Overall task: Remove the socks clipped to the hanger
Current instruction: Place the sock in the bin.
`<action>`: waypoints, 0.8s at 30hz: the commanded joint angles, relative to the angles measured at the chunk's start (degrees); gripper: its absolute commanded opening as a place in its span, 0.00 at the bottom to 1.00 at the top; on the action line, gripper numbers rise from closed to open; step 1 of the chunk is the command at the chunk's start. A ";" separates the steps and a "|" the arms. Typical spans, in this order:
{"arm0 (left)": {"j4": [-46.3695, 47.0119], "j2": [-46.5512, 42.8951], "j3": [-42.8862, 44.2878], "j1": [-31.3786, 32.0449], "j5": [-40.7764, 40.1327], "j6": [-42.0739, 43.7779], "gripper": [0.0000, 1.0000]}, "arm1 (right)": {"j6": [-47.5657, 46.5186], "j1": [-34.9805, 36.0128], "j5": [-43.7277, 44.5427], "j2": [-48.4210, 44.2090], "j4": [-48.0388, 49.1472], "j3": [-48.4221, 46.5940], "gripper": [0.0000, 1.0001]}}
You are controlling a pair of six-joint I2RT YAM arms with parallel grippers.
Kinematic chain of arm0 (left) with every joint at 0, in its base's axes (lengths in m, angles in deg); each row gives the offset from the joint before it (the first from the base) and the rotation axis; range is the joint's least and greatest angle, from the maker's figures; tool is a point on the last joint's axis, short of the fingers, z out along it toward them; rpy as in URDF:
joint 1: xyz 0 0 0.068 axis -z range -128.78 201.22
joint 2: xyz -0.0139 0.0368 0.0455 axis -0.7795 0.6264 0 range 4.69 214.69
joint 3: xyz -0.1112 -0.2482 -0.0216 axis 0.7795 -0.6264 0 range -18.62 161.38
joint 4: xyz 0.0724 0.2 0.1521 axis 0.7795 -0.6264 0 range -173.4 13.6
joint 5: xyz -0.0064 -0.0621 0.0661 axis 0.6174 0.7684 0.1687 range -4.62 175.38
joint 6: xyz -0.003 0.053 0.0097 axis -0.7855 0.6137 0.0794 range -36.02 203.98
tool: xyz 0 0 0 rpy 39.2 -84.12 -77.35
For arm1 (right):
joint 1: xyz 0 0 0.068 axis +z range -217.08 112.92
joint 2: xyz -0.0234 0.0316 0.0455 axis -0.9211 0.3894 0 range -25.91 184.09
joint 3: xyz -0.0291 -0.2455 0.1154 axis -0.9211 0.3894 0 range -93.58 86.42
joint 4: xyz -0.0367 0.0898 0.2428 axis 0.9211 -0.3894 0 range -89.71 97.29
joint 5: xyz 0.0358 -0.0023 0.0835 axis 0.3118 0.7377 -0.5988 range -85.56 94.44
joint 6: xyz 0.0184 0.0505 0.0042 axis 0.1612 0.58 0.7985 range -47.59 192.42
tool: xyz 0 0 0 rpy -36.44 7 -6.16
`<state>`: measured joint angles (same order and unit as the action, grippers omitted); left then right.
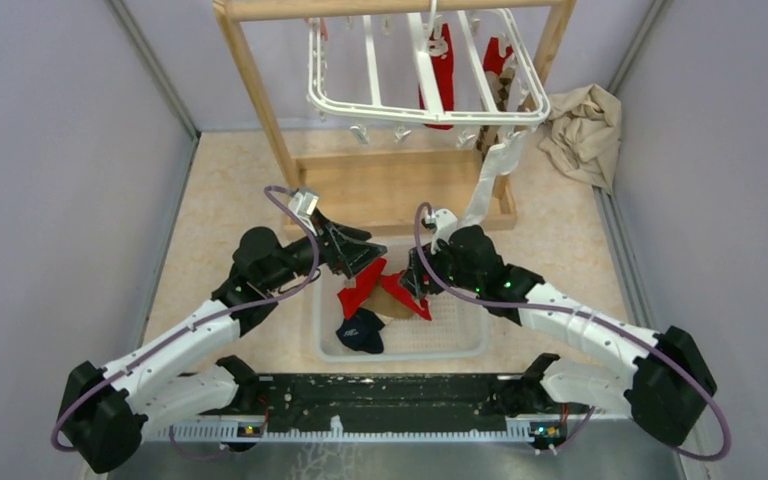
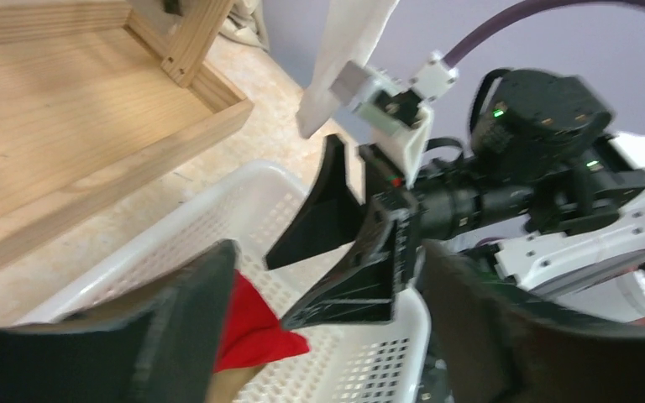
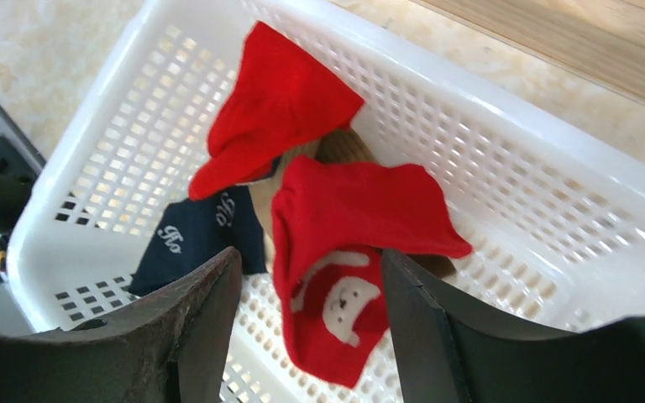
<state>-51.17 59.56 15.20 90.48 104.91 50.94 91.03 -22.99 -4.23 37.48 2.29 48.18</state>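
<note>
The white hanger (image 1: 420, 100) hangs from the wooden frame at the back. Two red socks (image 1: 442, 70) and a leopard sock (image 1: 505, 95) are clipped to it, and a cream sock (image 1: 490, 180) dangles from its right front corner. My left gripper (image 1: 365, 255) is open and empty over the basket's far edge; its view (image 2: 327, 336) shows the right gripper's fingers between its own. My right gripper (image 1: 415, 283) is open over the basket, its fingers either side of a red sock with a white figure (image 3: 344, 294) lying there. Another red sock (image 3: 277, 109), a navy sock (image 3: 193, 235) and a tan sock (image 3: 344, 147) lie in the basket.
The white perforated basket (image 1: 400, 352) sits between my arms. The wooden frame's base tray (image 1: 390, 185) lies just behind it. A crumpled beige cloth (image 1: 582, 130) lies at the back right. Grey walls close both sides.
</note>
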 commanded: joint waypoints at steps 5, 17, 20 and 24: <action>-6.77 1.02 3.31 0.20 -0.19 1.70 0.99 | 0.42 0.31 7.26 -9.89 -4.21 3.49 0.56; -15.28 2.33 3.17 0.20 -0.74 1.19 0.99 | 0.78 0.32 2.89 -8.39 -0.27 4.24 0.41; -15.07 2.22 2.32 0.20 -0.39 0.88 0.99 | 1.12 0.37 4.61 -8.43 -0.34 3.56 0.42; -15.00 2.26 2.06 0.21 0.13 0.74 0.99 | 1.85 0.31 5.81 -10.03 0.23 3.63 0.45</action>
<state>-66.19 61.90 17.85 90.48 103.99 52.06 91.77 -22.99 0.32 29.04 -1.10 52.31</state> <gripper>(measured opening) 0.988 0.439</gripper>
